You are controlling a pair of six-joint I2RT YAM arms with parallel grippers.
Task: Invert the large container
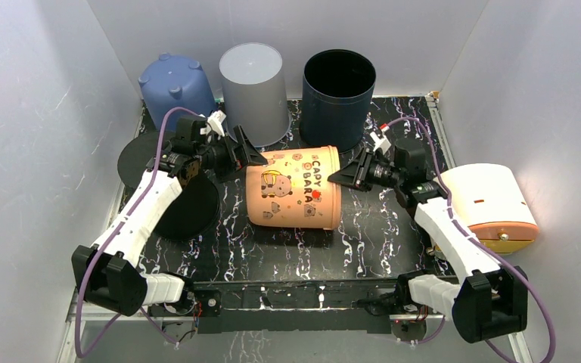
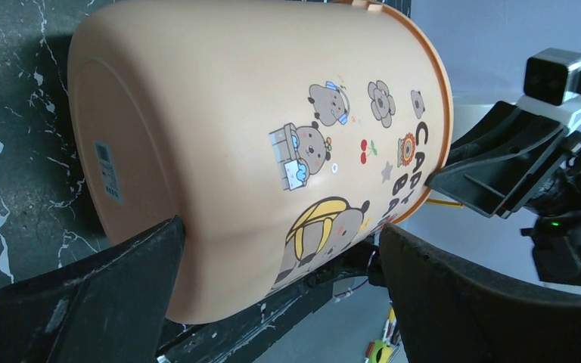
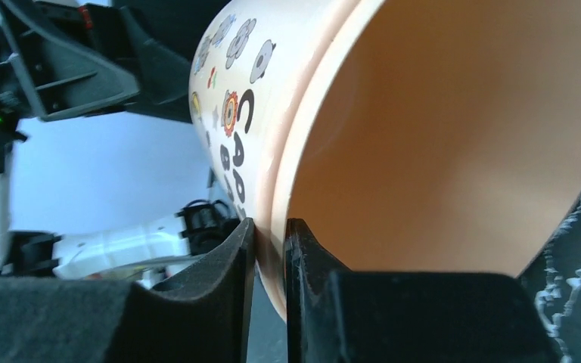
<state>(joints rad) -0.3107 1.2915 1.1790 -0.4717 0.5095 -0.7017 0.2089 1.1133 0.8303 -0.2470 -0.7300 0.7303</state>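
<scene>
The large container is a peach bin with capybara pictures. It lies on its side mid-table, base to the left and open mouth to the right. My right gripper is shut on its rim, one finger inside the mouth and one outside, as the right wrist view shows at the gripper and the container. My left gripper is open wide at the base end. In the left wrist view the container fills the space between the spread fingers of that gripper. One fingertip lies against the base edge.
Along the back wall stand an upside-down blue bucket, an upside-down grey container and an upright dark navy bin. Black round lids lie at the left. A white and peach container lies at the right.
</scene>
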